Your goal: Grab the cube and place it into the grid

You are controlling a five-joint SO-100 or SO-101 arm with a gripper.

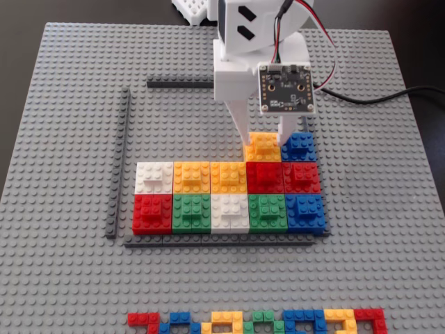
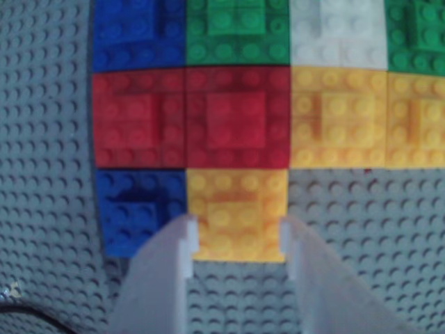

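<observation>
- Yellow-orange cube [image 2: 238,212] seated in the third row of the grid [image 1: 119,167], edge to edge with a red block [image 2: 236,117] in front and a blue block [image 2: 139,212] at its side.
- Gripper [image 2: 238,240] open over the cube, one white finger [image 2: 167,278] on each side in the wrist view.
- In the fixed view, open grey baseplate [image 1: 69,104] left of the cube, up to the left dark bar.
- Top bar [image 1: 179,84] well apart behind the arm.
- Multicoloured strip [image 1: 257,322] near the lower edge of the plate.
</observation>
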